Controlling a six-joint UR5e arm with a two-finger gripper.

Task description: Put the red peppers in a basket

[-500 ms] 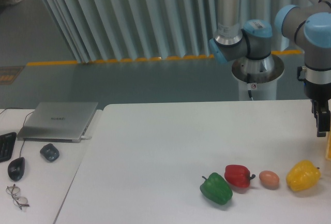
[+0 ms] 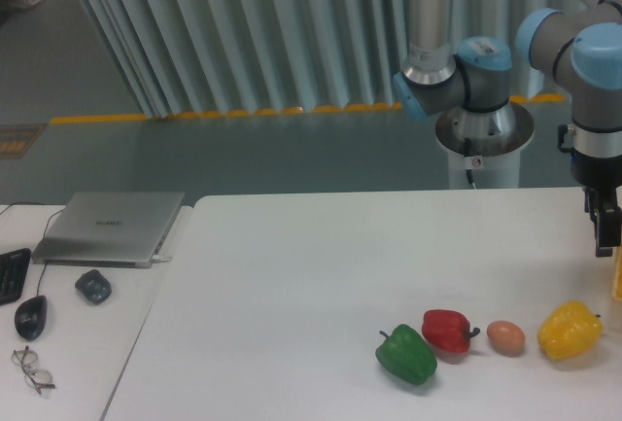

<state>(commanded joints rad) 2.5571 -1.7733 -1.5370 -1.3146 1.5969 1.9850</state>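
The red pepper (image 2: 447, 330) lies on the white table (image 2: 321, 275) near the front, between the green pepper (image 2: 406, 354) and a small orange-brown egg-shaped item (image 2: 505, 336). The yellow-orange basket (image 2: 616, 277) shows only as a narrow strip at the right edge. My gripper (image 2: 606, 229) hangs at the far right edge, above the table, next to the basket and well to the right of the red pepper. Only one dark finger shows, so I cannot tell whether it is open or shut. Nothing is seen in it.
A yellow pepper (image 2: 570, 330) lies right of the egg-shaped item, just below the basket. A laptop (image 2: 109, 227), mouse (image 2: 30, 317), small dark object (image 2: 93, 286) and glasses (image 2: 32, 368) sit on the left side table. The robot base (image 2: 483, 129) stands behind the table.
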